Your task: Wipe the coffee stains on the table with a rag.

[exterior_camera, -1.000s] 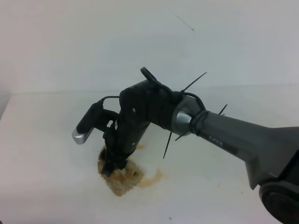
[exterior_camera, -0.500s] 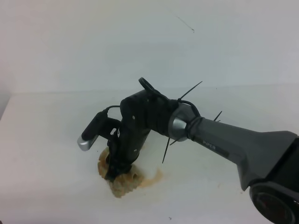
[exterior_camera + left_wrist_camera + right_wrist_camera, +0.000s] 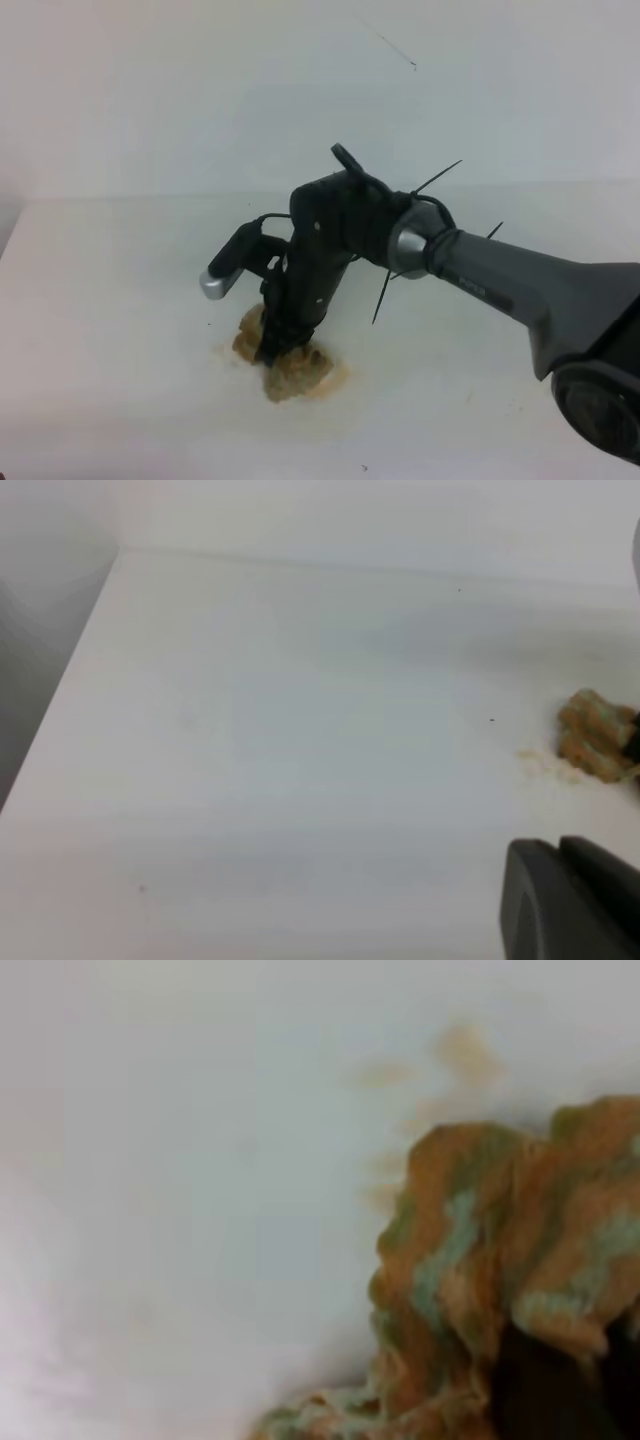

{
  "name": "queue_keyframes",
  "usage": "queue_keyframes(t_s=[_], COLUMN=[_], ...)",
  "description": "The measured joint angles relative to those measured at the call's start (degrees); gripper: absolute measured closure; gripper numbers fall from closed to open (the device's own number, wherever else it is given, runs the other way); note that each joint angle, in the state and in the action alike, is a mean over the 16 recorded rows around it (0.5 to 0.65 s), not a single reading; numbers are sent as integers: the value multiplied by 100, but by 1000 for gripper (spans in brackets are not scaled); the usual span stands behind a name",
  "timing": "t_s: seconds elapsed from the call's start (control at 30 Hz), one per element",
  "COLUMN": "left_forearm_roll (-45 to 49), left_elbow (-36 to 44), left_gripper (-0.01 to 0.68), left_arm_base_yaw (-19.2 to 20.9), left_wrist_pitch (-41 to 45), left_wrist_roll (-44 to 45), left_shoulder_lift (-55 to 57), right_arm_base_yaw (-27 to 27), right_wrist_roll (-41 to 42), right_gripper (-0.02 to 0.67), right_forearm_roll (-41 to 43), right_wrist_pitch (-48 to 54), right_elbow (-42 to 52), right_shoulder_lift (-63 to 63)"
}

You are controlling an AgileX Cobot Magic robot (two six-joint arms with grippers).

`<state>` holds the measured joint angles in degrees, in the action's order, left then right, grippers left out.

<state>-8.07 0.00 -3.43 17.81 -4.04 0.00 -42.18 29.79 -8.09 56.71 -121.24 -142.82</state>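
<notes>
- Two dark fingers of the right gripper are pinched into the top of the rag, clenched on the cloth; the right wrist view shows a dark tip buried in its folds.
- Rag: a lumpy, crumpled wad, beige-green, soaked orange-brown, pressed on the table over the stains.
- Stains: only a thin tan smear shows at the rag's edges, with faint flecks just beside it in the left wrist view.
- Progress, as I judge it: wiping is under way; most liquid looks absorbed, the smear and flecks remain.
- Table: smooth, matte white, a few tiny dark specks.
- Left gripper: only a dark blunt edge shows, well apart from the rag; I cannot tell its state.
</notes>
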Motion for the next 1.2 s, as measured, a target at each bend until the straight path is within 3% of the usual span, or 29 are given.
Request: queue_keyframes(t_s=[0.63, 0.9, 1.2], left_forearm_roll=[0, 0, 0], left_elbow=[0, 0, 0], left_gripper=[675, 675, 675], left_arm_base_yaw=[0, 0, 0], left_wrist_pitch=[0, 0, 0], left_wrist_roll=[0, 0, 0], left_shoulder_lift=[0, 0, 0], right_arm_base_yaw=[847, 724, 180], right_wrist_roll=[75, 158, 230], right_gripper=[604, 604, 602], right_forearm_roll=[-373, -769, -1122], right_wrist_pitch=[711, 1049, 1014], right_elbow=[137, 460, 586], right_shoulder_lift=[19, 76, 98])
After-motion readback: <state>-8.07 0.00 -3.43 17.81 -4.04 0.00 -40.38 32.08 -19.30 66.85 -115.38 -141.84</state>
